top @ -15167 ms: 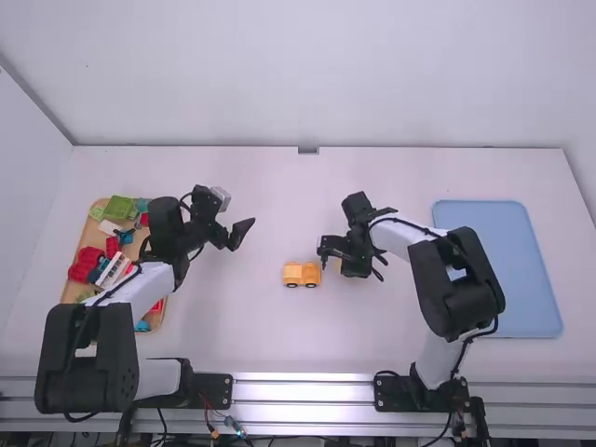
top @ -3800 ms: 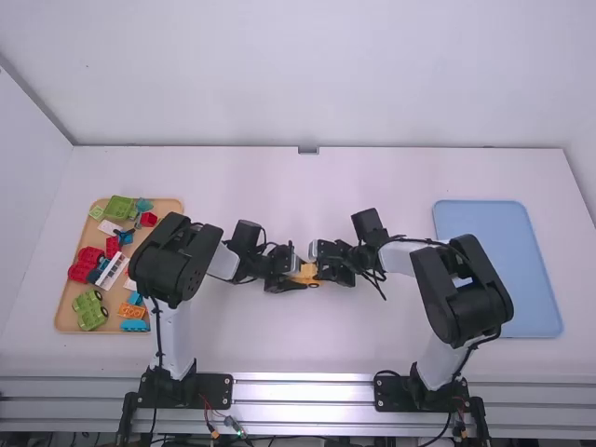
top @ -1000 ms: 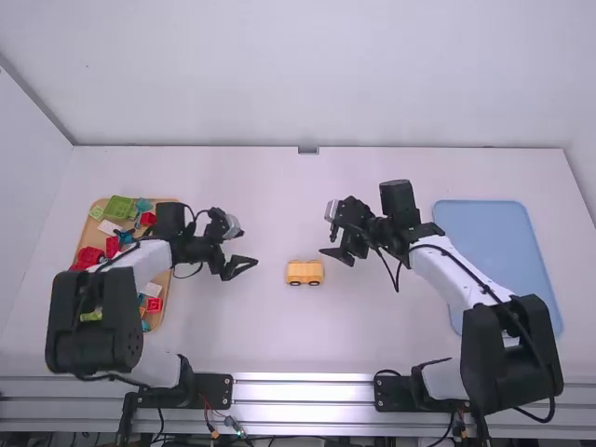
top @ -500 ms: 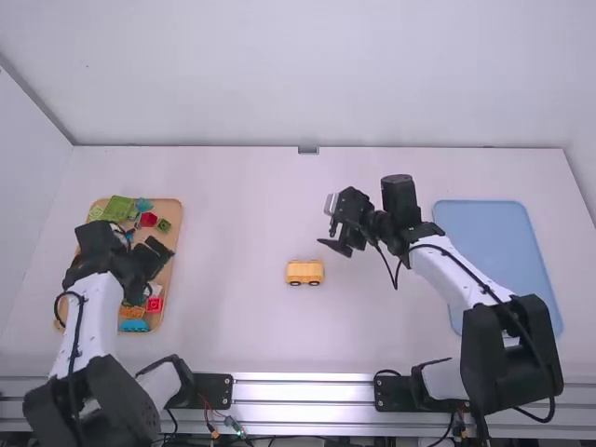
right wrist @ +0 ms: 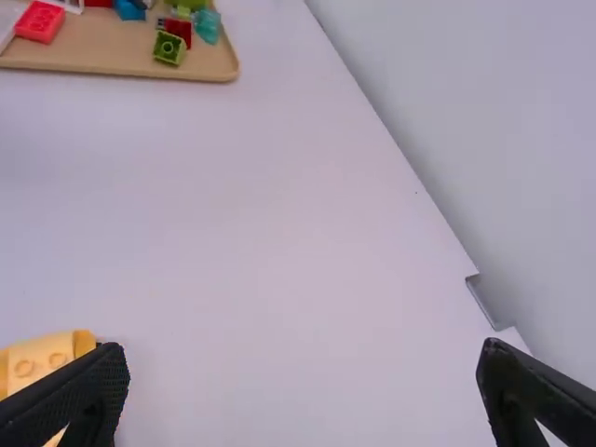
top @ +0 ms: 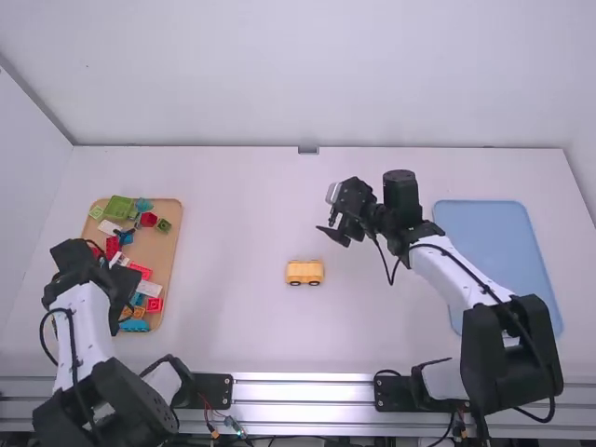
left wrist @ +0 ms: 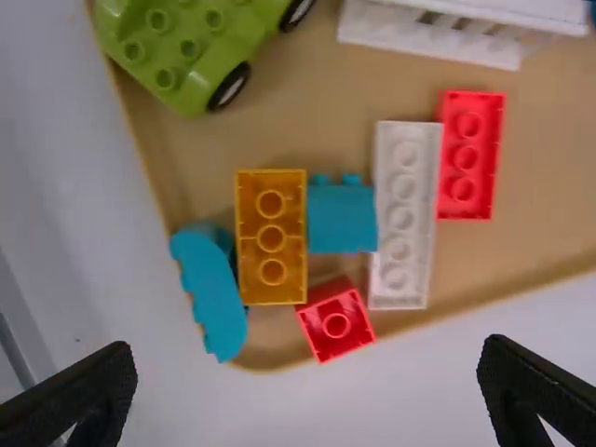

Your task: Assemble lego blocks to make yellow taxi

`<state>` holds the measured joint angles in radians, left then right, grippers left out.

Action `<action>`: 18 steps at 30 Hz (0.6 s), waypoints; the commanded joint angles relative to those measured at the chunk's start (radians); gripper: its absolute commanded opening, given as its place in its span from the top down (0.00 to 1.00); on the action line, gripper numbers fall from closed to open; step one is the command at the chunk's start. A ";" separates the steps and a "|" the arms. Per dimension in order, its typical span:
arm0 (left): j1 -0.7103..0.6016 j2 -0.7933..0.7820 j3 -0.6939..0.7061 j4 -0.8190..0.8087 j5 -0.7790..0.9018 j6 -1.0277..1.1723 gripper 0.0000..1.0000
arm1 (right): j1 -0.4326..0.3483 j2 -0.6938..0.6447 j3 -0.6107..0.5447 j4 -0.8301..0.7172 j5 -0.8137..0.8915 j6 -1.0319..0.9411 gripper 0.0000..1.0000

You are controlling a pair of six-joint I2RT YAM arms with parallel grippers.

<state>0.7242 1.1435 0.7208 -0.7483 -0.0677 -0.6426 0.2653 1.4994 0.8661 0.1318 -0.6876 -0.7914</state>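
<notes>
My left gripper [top: 123, 296] hangs over the near part of the wooden tray [top: 171, 244]. In the left wrist view, the left gripper [left wrist: 307, 391] is open, with nothing between its fingers. Below it lie an orange-yellow brick [left wrist: 247, 196], a blue block [left wrist: 342, 219] touching it, and a small red brick [left wrist: 335, 321]. The yellow car [top: 304, 272] stands alone mid-table, wheels towards the near side. My right gripper [top: 335, 229] is above the table, beyond and right of the car. In the right wrist view, the right gripper [right wrist: 303, 391] is open and empty, one finger partly covering the car [right wrist: 42, 361].
A blue tray [top: 503, 270] lies at the right. The wooden tray also holds a green wheeled base [left wrist: 191, 51], a long white brick [left wrist: 402, 214], a red brick [left wrist: 470, 154], a scalloped blue piece [left wrist: 209, 293] and other parts. A wall stands behind the table.
Both arms have drawn back from the car, leaving it mid-table, with more yellow bricks on it than at first. My left gripper has moved left over the wooden tray; the right has barely shifted lately.
</notes>
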 commanded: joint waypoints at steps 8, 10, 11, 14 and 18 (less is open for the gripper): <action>0.042 0.148 -0.001 0.066 0.047 0.079 0.38 | -0.003 0.002 0.004 0.000 0.008 0.029 0.01; 0.042 0.168 -0.001 0.083 0.068 0.109 0.38 | -0.003 0.002 0.004 -0.002 0.008 0.029 0.01; 0.042 0.185 -0.001 0.094 0.079 0.121 0.40 | -0.002 0.002 0.004 -0.005 0.008 0.029 0.01; 0.049 0.225 -0.001 0.114 0.078 0.117 0.41 | -0.003 0.002 0.004 0.000 0.008 0.052 0.01; 0.043 0.285 0.007 0.116 0.074 0.118 0.46 | -0.003 0.002 0.004 0.008 0.008 0.063 0.01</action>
<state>0.7677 1.4086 0.7208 -0.6250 -0.0002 -0.5411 0.2653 1.4994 0.8665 0.1368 -0.6758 -0.7460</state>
